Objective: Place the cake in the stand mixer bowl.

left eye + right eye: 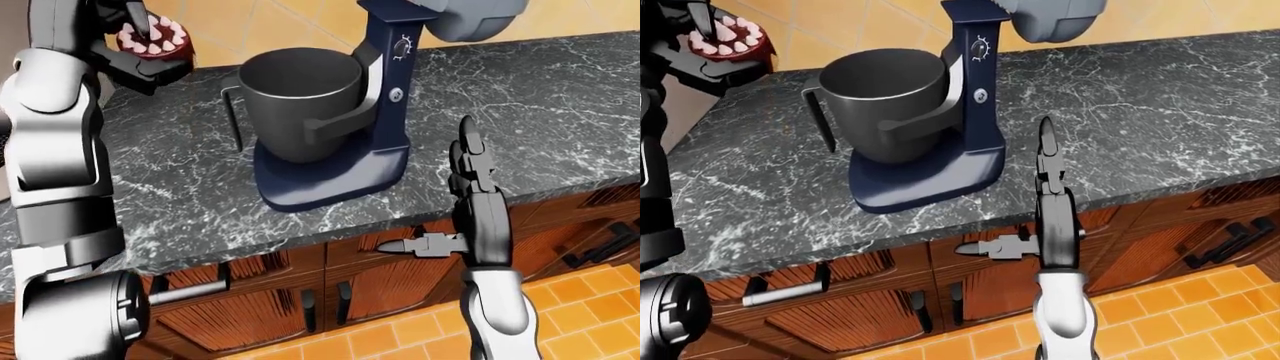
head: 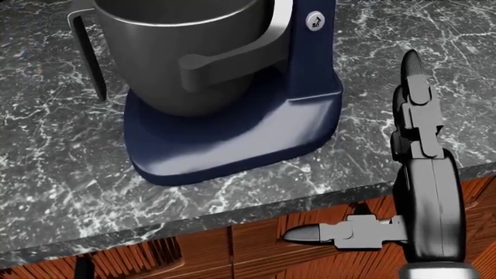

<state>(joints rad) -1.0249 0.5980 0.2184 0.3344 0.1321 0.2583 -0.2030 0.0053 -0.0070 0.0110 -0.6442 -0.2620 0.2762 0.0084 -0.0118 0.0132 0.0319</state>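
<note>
Already pinched in the left hand (image 1: 140, 52): small round dark-red cake with pink-and-white piped topping (image 1: 152, 37), up left of the grey metal mixer bowl (image 1: 300, 97). Probably light, soft, crushable; best held low round the sides. Right hand (image 1: 470, 196) spread, empty.

Grey bowl (image 2: 186, 52) on blue mixer base (image 2: 232, 139), right hand (image 2: 423, 192) open-fingered alongside.
</note>
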